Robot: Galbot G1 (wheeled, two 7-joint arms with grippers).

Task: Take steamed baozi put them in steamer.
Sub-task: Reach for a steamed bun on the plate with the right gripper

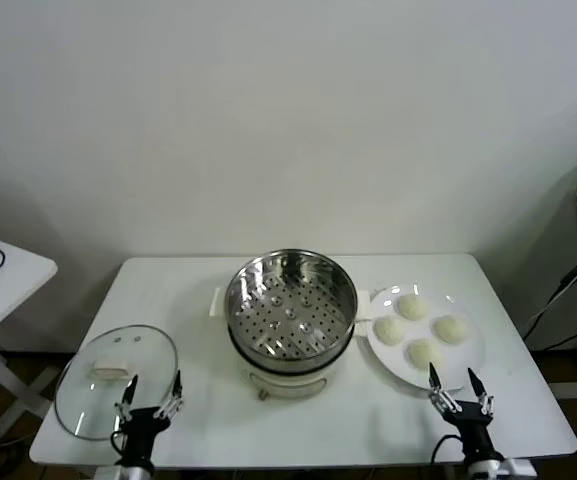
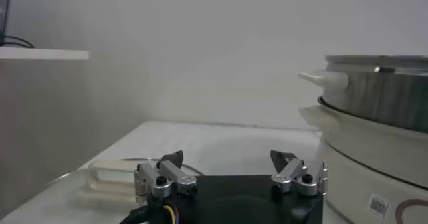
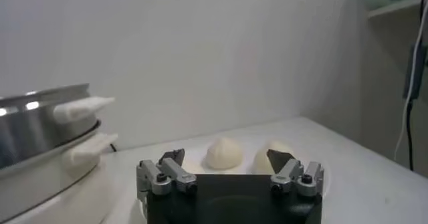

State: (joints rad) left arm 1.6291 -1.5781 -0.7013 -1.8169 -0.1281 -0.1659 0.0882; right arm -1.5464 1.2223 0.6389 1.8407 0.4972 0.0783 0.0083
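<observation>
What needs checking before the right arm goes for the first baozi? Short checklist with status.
1. Right gripper open: ok, fingers spread, nothing between them.
2. Baozi reachable: ok, four on the white plate, just ahead of the right gripper.
3. Steamer uncovered: ok, perforated floor bare, no bun in it.
4. Glass lid out of the way: ok, lying flat at the table's left front corner.
5. Left gripper clear of the path: ok, open, at the front edge by the lid.
6. Baozi stuck to the plate: cannot tell.
</observation>
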